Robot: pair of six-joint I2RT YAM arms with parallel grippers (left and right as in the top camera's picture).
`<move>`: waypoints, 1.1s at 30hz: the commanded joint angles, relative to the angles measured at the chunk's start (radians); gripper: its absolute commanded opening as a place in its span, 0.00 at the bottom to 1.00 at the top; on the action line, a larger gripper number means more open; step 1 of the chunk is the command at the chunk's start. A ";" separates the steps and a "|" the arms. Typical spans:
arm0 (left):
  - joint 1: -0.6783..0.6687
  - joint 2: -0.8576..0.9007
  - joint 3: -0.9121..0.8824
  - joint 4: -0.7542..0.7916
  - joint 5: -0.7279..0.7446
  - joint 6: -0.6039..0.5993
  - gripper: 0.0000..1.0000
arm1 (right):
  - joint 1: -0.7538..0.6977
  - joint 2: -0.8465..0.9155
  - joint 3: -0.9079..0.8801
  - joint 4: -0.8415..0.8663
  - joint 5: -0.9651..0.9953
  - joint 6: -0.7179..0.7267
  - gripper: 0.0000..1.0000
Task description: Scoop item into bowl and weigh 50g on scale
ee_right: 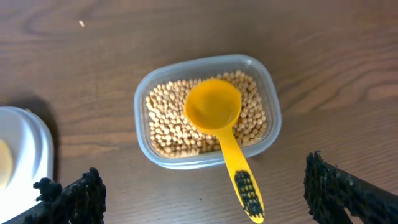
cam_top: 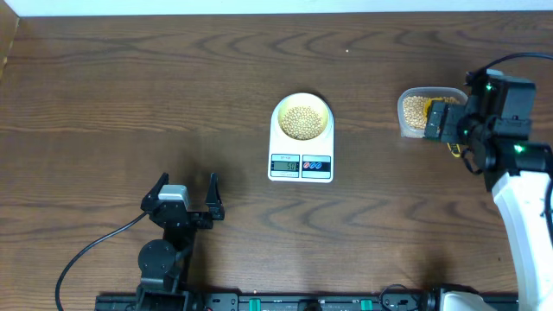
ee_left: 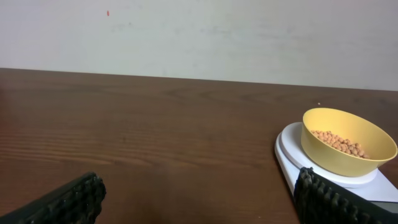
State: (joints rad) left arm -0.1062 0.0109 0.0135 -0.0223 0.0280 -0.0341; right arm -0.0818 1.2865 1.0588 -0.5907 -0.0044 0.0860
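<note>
Scale (cam_top: pixel 301 149): set at the centre of the table, with its display turned to the near edge so that it can be read from above. The figure shown is too small to be made out.
Bowl (ee_left: pixel 336 160): stood on the far part of the scale's plate, so that whatever is tipped in is weighed at once.
Beans (cam_top: pixel 301 121): a shallow heap is held in the bowl. The larger stock is seen in the clear container (ee_right: pixel 186 163) at the right.
Scoop (ee_right: pixel 214 106): laid in the clear container, its cup resting on the stock and its handle propped over the near rim, where it can easily be grasped.
Right gripper (ee_right: pixel 202 186): hung above the clear container, jaws spread wide to either side of the scoop, with nothing grasped.
Left gripper (cam_top: pixel 187 180): parked near-left, well apart from the scale, fingers spread and empty, so that the plate is not touched.
Stage: judged to be late, since the scoop is set down and neither arm is at the scale. Whether the target weight is met cannot be told.
</note>
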 commanded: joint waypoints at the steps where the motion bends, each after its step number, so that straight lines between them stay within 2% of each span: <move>1: 0.005 -0.007 -0.010 -0.049 -0.010 -0.013 0.99 | 0.005 -0.066 0.004 -0.002 0.001 -0.013 0.99; 8: 0.005 -0.007 -0.010 -0.049 -0.010 -0.013 0.99 | 0.039 -0.192 -0.048 0.010 -0.009 0.003 0.99; 18: 0.005 -0.007 -0.010 -0.049 -0.010 -0.013 0.99 | 0.216 -0.474 -0.398 0.342 0.238 0.003 0.99; 24: 0.005 -0.007 -0.010 -0.049 -0.010 -0.013 0.99 | 0.254 -0.728 -0.648 0.493 0.234 0.003 0.99; 33: 0.005 -0.007 -0.010 -0.049 -0.010 -0.013 0.99 | 0.254 -0.922 -0.803 0.557 0.223 0.002 0.99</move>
State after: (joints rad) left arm -0.1062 0.0109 0.0193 -0.0292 0.0280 -0.0341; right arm 0.1650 0.4152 0.2920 -0.0387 0.2153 0.0868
